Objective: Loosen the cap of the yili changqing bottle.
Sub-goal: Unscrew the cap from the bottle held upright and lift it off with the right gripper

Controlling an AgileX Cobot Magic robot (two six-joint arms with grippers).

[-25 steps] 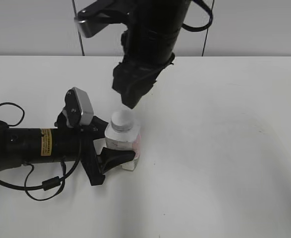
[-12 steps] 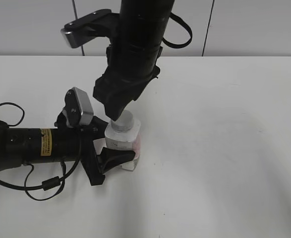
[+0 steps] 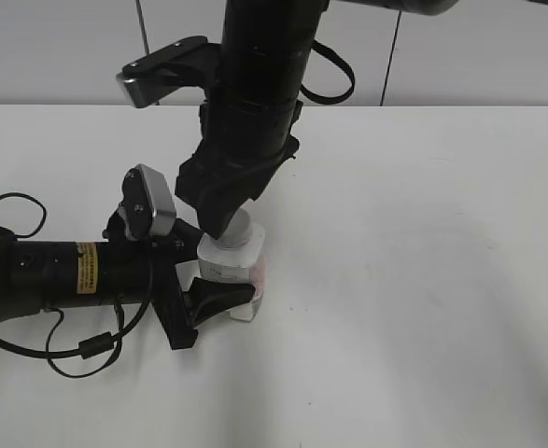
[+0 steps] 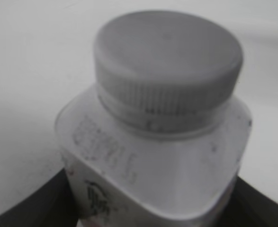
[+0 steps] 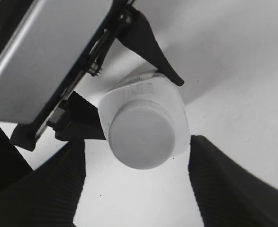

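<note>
**Bottle braced, second gripper lowered over the cap**

Left gripper (image 3: pixel 219 297): lying along the white table (image 3: pixel 423 280), jaws clamped on the lower body of the yili changqing bottle (image 3: pixel 232 266), which stands upright.

Cap (image 3: pixel 239 227): on the bottle's neck, seated, ribbed rim showing.

Right gripper (image 5: pixel 138 189): a second ago hanging above the bottle, now down over it, its ribbed fingers (image 5: pixel 226 184) spread wide either side of the cap, not touching. It looks set to close and twist; loosening not yet begun.
</note>
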